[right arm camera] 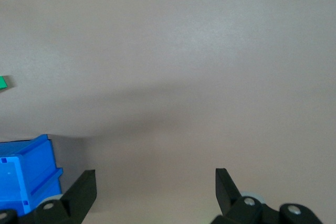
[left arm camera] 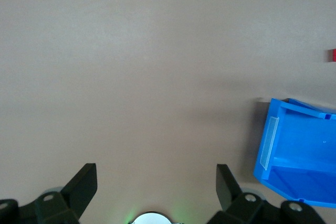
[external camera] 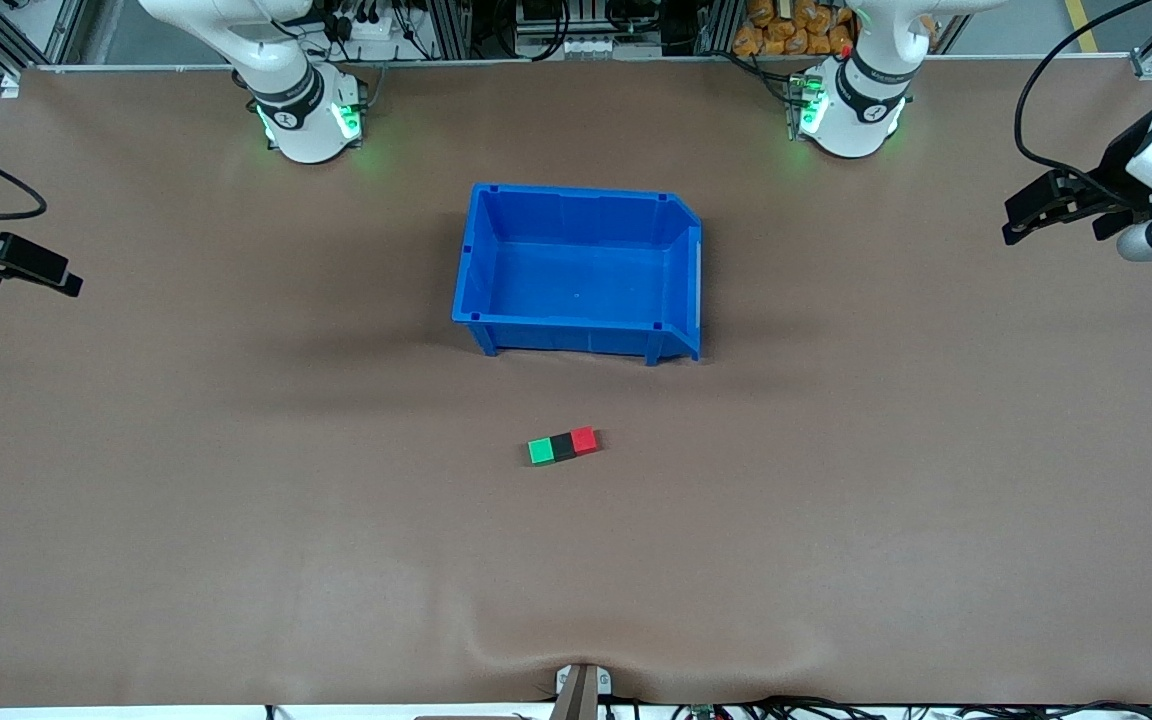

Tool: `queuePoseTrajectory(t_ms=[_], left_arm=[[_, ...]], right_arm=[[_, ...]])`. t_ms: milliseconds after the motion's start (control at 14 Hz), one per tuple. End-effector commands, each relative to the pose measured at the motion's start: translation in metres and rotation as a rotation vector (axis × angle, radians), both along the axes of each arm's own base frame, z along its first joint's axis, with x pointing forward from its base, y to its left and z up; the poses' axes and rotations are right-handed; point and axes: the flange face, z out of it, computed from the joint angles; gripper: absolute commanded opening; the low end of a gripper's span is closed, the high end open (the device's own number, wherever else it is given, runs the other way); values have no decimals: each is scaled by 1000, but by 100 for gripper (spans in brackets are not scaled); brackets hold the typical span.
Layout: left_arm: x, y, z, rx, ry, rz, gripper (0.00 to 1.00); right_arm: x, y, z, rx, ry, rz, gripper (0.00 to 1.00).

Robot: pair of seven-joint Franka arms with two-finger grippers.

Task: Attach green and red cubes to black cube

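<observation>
Three tiny cubes lie in one touching row on the brown table, nearer the front camera than the blue bin: the green cube (external camera: 540, 451), the black cube (external camera: 562, 446) in the middle and the red cube (external camera: 584, 440). A sliver of the red cube (left arm camera: 333, 55) shows at the edge of the left wrist view, and a sliver of the green cube (right arm camera: 2, 83) at the edge of the right wrist view. My left gripper (external camera: 1014, 222) hangs open over the left arm's end of the table, holding nothing. My right gripper (external camera: 61, 278) hangs open over the right arm's end, also holding nothing.
An empty blue bin (external camera: 578, 342) stands mid-table between the cubes and the arm bases; a corner of the bin (left arm camera: 294, 150) shows in the left wrist view and a corner of the bin (right arm camera: 26, 174) in the right wrist view. A small mount (external camera: 581, 688) sits at the table's front edge.
</observation>
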Motion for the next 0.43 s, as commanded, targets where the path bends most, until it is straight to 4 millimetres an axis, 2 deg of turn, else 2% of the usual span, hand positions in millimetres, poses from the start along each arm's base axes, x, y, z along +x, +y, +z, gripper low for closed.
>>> queuePoseTrajectory(t_ms=[0, 357], left_arm=[[1, 0, 5, 22, 1, -16, 100], [1, 3, 5, 20, 1, -10, 100]], right_arm=[[3, 2, 4, 5, -7, -8, 100], [3, 0, 3, 5, -7, -13, 100]])
